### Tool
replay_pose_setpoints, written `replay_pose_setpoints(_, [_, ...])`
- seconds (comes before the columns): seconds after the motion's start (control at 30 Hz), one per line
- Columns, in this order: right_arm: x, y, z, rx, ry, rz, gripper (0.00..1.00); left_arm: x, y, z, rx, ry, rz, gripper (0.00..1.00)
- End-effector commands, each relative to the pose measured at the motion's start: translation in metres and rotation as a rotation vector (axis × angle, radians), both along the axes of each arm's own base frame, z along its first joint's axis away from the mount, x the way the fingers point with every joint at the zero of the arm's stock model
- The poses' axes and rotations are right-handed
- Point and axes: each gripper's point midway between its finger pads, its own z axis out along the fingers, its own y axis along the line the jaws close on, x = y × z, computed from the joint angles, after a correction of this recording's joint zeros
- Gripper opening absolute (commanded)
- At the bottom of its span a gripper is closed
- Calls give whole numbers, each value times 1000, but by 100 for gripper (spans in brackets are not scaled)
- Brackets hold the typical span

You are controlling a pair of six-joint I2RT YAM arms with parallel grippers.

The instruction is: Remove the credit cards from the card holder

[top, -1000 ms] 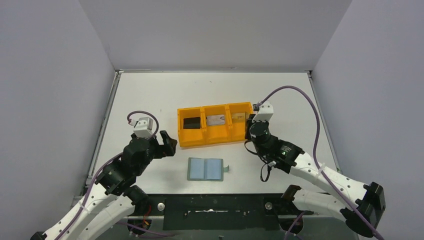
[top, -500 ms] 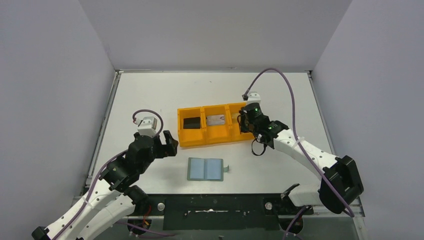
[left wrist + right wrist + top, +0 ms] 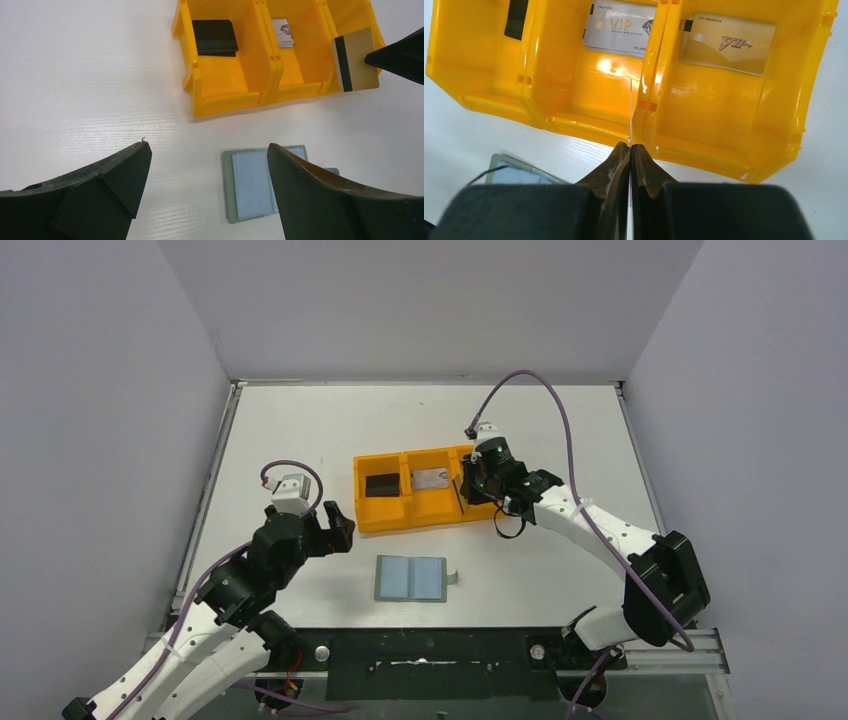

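Observation:
The card holder (image 3: 411, 578) lies open and flat on the table, pale blue inside, nearer than the orange tray (image 3: 382, 516). It also shows in the left wrist view (image 3: 252, 184). My right gripper (image 3: 630, 146) is shut on a tan credit card (image 3: 356, 59) with a black stripe, seen edge-on (image 3: 630, 115) above the divider between the tray's middle and right compartments. A black card (image 3: 215, 36) lies in the left compartment, a silvery card (image 3: 621, 27) in the middle one, and a gold card (image 3: 726, 42) in the right one. My left gripper (image 3: 207, 147) hangs open and empty, left of the holder.
The tray stands mid-table, with its long side toward me. Grey walls enclose the table on three sides. My right arm (image 3: 600, 530) stretches from the near right corner across to the tray.
My right gripper has moved left along the tray with the card, from its right end to the divider between the middle and right compartments. The left arm has barely moved.

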Motion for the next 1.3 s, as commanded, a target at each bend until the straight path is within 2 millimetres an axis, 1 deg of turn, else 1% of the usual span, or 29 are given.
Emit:
replay_pose_setpoints(0.0, [15, -10, 42, 23, -116, -68, 0, 5, 2, 10, -2, -33, 14, 88])
replay_pose_setpoints(0.1, [23, -36, 50, -44, -170, -164, 0, 5, 1, 9, 0, -30, 12, 88])
replay_pose_setpoints(0.17, [26, -42, 51, -58, -181, -179, 0, 5, 1, 8, 3, -26, 13, 88])
replay_pose_setpoints(0.23, [25, -46, 45, -72, -166, -187, 0, 6, 1, 8, 5, -24, 13, 88])
replay_pose_setpoints(0.33, [22, -40, 30, -63, -128, -158, 0, 6, 1, 7, 7, -23, 14, 88])
replay_pose_setpoints(0.43, [17, -26, 16, -30, -68, -105, 0, 6, 2, 7, 7, -24, 19, 88])
replay_pose_setpoints(0.6, [7, -1, 5, 48, -10, -25, 0, 6, 2, 6, 9, -21, 22, 88])
replay_pose_setpoints(0.77, [0, 11, -1, 51, 31, 17, 0, 7, 2, 5, 10, -18, 22, 88])
replay_pose_setpoints(0.93, [-12, 22, 7, 80, 29, 70, 0, 7, 1, 3, 17, -10, 17, 88])
replay_pose_setpoints(1.0, [-12, 16, 11, 59, 11, 53, 0, 7, 0, 2, 19, -7, 17, 88])
replay_pose_setpoints(1.1, [2, -7, 22, -47, -69, -11, 0, 7, 0, 2, 19, -3, 16, 88])
replay_pose_setpoints(1.17, [15, -20, 37, -129, -155, -28, 0, 7, 0, 1, 20, -1, 16, 88])
replay_pose_setpoints(1.2, [23, -24, 45, -159, -206, -25, 0, 7, -1, 1, 21, -1, 15, 88])
replay_pose_setpoints(1.27, [35, -23, 59, -214, -319, 46, 0, 8, 0, 1, 21, -1, 18, 88])
